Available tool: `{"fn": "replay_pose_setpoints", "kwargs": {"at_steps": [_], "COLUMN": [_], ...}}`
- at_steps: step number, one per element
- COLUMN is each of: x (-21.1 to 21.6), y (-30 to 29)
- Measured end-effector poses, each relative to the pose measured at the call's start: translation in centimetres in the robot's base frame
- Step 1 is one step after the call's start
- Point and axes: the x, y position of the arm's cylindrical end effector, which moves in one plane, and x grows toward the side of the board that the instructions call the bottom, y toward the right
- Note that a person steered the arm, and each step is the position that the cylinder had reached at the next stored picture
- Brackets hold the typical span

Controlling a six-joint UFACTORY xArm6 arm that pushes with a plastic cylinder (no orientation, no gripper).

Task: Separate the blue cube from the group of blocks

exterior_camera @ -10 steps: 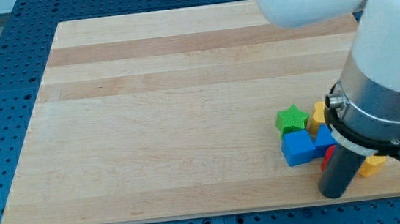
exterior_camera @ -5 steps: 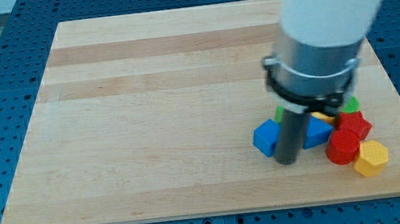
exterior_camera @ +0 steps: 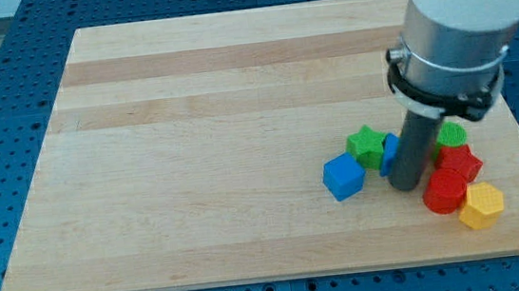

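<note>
The blue cube [exterior_camera: 344, 176] sits on the wooden board [exterior_camera: 221, 140], a little to the view's left of the other blocks, with a small gap to the green star [exterior_camera: 366, 145]. My tip [exterior_camera: 404, 185] stands to the view's right of the cube, in front of a second blue block [exterior_camera: 390, 152] that the rod mostly hides. Right of the rod lie a green block [exterior_camera: 451, 135], a red star [exterior_camera: 459, 161], a red cylinder [exterior_camera: 445, 191] and a yellow hexagonal block [exterior_camera: 481, 205].
The cluster sits near the board's lower right corner, close to its bottom and right edges. A blue perforated table [exterior_camera: 8, 112] surrounds the board. The arm's white body [exterior_camera: 461, 2] hangs over the upper right.
My tip has moved to the view's right, away from the blue cube. The cube has stayed left of the group, and the green star is now uncovered.
</note>
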Motion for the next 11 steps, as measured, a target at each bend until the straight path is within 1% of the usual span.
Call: {"fn": "replay_pose_setpoints", "kwargs": {"at_steps": [1, 2, 3, 4, 5, 6, 7, 8, 11], "x": [-0.9, -1.0, -1.6, 1.6, 3.8, 3.8, 5.4, 8.8, 8.8], "y": [-2.8, -3.1, -6.4, -13.8, -17.2, -15.3, -11.2, -11.9, -20.2]}}
